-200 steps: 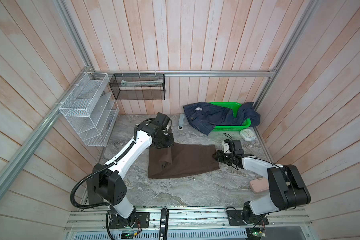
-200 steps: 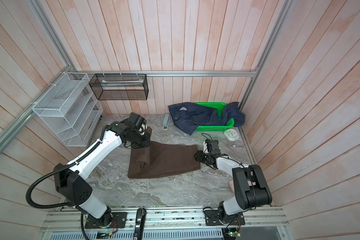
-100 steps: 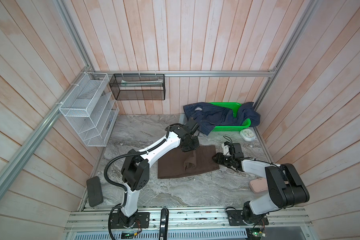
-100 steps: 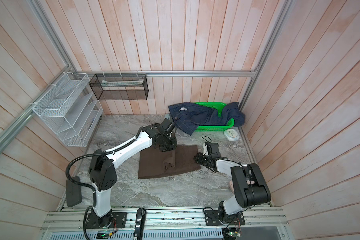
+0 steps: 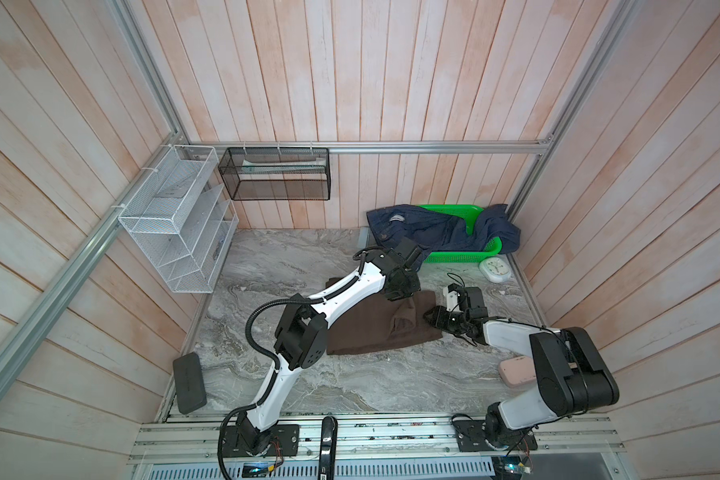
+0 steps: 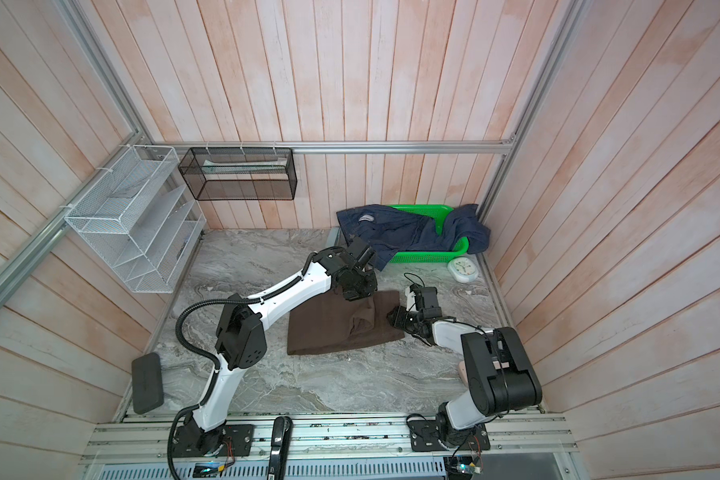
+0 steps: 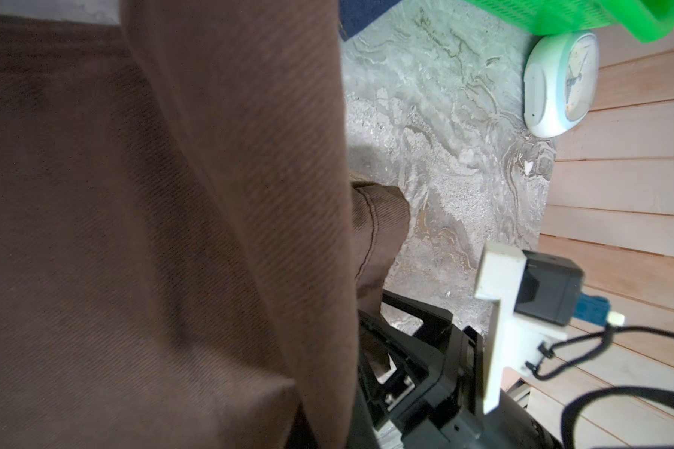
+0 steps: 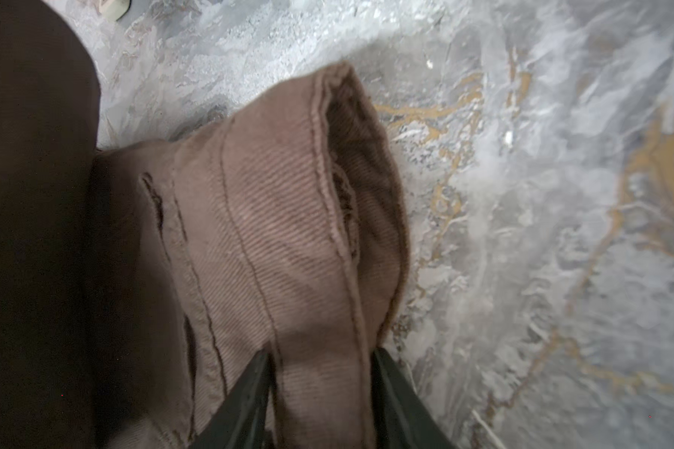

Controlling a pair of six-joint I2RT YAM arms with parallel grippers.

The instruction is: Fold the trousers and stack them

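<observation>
Since a second ago my left arm has swung from the left end of the cloth over to the right, dragging that end along, so the bundle lies shorter now. In both top views the long dark brown soft-cloth trousers [image 5: 366,332] [image 6: 329,332] lie mid-table on the grey marbled tabletop [image 5: 350,395], long axis running left to right, the right end a little farther back than the left. The left gripper [image 5: 400,294] hangs over the far right part, pressed together on a raised flap, I judge to carry that layer across and lay the fold. The right gripper [image 5: 431,318] sits at the right edge as an anchor so the pile does not slide. From the left wrist, hanging brown cloth fills most of the view. From the right wrist, two dark fingers [image 8: 248,396] pinch a thick stitched band of the trousers just above the marble; waist or hem, I cannot tell.
</observation>
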